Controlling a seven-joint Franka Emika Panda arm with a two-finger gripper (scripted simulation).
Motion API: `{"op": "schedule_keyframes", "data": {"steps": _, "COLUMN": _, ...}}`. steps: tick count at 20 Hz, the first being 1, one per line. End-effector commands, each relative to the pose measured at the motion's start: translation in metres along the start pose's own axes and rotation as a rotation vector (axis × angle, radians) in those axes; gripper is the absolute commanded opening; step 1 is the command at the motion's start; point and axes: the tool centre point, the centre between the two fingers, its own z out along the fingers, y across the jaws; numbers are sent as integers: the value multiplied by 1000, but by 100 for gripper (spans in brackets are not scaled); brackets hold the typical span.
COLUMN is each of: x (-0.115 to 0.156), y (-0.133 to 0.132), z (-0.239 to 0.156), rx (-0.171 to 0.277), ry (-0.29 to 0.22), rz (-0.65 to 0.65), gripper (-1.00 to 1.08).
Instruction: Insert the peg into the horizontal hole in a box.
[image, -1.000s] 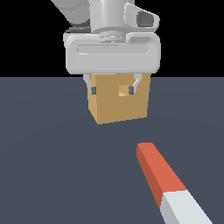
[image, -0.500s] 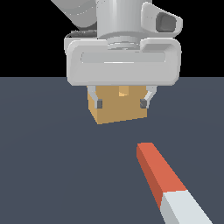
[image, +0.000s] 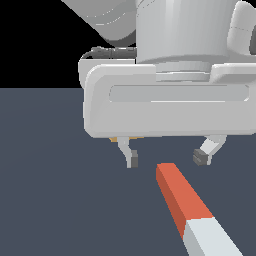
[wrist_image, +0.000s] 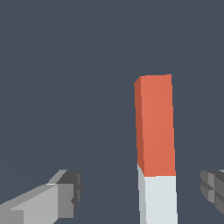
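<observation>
A flat, dark slate-grey worktop (image: 55, 200) carries the scene. A long square-section bar, orange-red at one half and white at the other (image: 181, 200), lies flat on it, its white half toward the exterior view's lower right.

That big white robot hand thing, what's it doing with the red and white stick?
The tool is open and hangs above the peg, which lies flat on the dark floor. It isn't holding it yet. In the wrist view the peg sits between the two fingers. The box is almost hidden behind the tool, so its hole can't be seen.
</observation>
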Motion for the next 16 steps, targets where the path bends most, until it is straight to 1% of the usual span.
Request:
{"op": "schedule_keyframes", "data": {"steps": 1, "x": -18, "y": 8, "z": 8, "rx": 0, "ry": 1, "rz": -10, "gripper": 100}}
{"op": "schedule_keyframes", "data": {"steps": 8, "x": -55, "y": 26, "z": 26, "rx": 1, "ry": 4, "rz": -30, "gripper": 100}}
{"op": "schedule_keyframes", "data": {"steps": 16, "x": -77, "y": 37, "z": 36, "rx": 2, "ry": 5, "rz": -41, "gripper": 100}}
